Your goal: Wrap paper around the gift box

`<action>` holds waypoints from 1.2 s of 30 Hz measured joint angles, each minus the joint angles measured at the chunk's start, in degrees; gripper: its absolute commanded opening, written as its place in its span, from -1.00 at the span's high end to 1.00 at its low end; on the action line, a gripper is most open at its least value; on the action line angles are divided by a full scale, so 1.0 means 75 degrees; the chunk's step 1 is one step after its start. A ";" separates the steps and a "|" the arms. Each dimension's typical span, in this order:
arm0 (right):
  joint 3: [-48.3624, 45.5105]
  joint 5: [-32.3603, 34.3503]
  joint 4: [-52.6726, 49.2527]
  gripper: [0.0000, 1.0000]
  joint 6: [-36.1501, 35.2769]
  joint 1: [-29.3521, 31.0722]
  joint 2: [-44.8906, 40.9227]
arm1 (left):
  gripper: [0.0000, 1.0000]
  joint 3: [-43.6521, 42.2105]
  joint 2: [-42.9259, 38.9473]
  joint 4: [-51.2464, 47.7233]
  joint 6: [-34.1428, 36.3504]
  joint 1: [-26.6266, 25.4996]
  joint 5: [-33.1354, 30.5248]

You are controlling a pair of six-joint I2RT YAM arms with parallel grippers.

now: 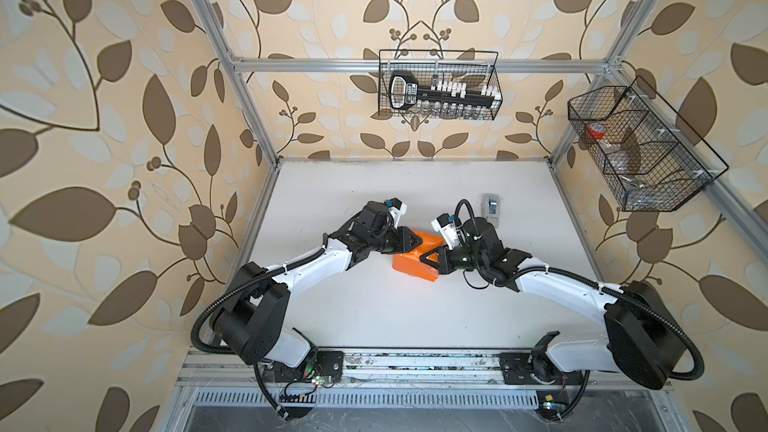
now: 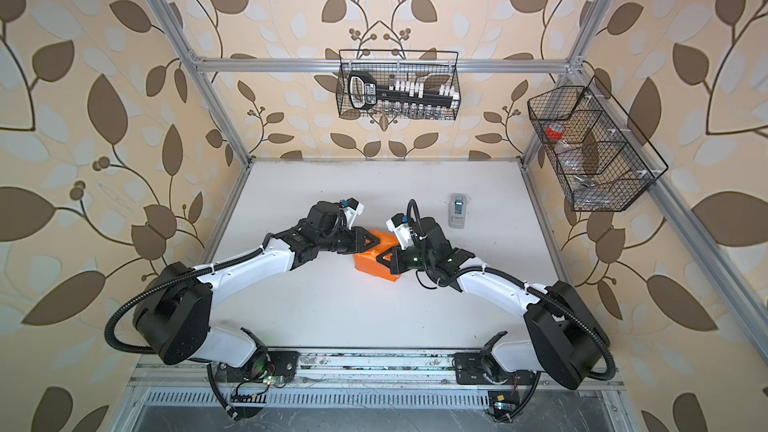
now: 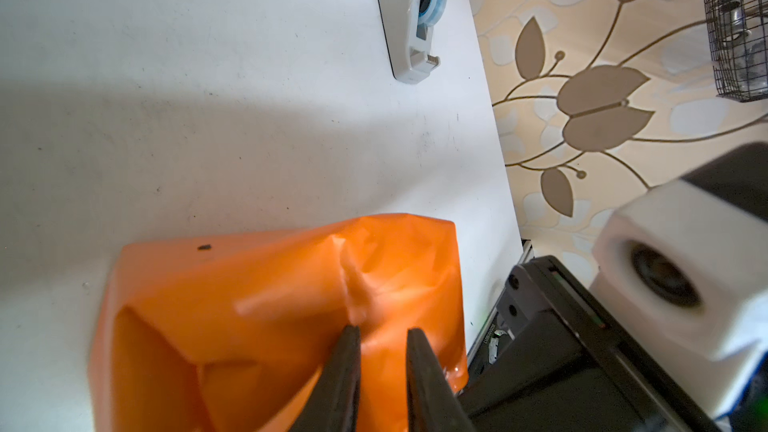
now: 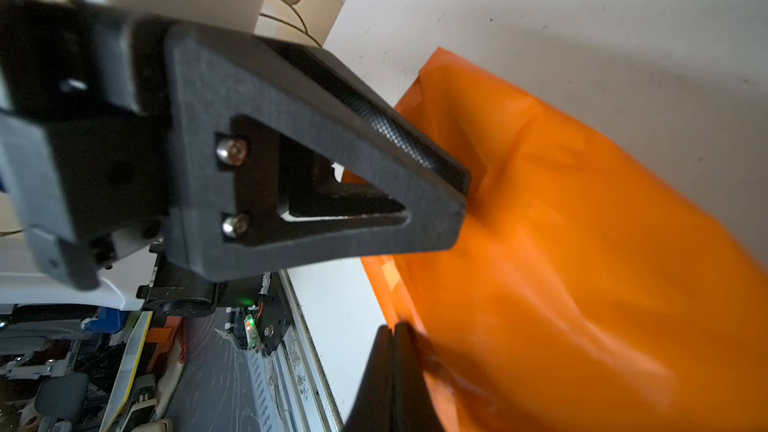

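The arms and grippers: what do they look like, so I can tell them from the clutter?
The left arm and right arm have white shells, black joints and black ribbed cable hoses. The left gripper and right gripper are matte black, with triangular cut-out jaws.

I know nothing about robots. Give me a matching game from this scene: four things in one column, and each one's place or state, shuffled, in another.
Things:
1. the paper
2. tape dispenser
3. wire basket with the black tool
4. right gripper

Places or states:
A. hangs on the back rail
B. fingers shut
C. orange, bundled at mid-table
D. grey-white, standing alone on the table

Pairs: 1-C, 2-D, 3-A, 4-B
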 measured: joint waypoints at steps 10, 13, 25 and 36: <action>-0.0038 0.0898 0.0093 1.00 0.0289 0.0367 -0.0102 | 0.52 -0.0006 -0.0006 -0.0012 0.0000 0.0000 -0.0006; -0.0052 0.1326 0.0163 1.00 0.0414 0.0574 -0.0102 | 0.52 -0.0006 -0.0006 -0.0009 0.0000 0.0000 -0.0006; -0.0498 0.1746 0.0664 1.00 0.0507 0.0714 -0.0335 | 0.52 -0.0006 -0.0006 -0.0009 -0.0003 0.0000 -0.0015; -0.0618 0.2229 0.0714 1.00 0.0481 0.0968 -0.0353 | 0.52 -0.0006 -0.0003 -0.0006 -0.0003 0.0003 -0.0017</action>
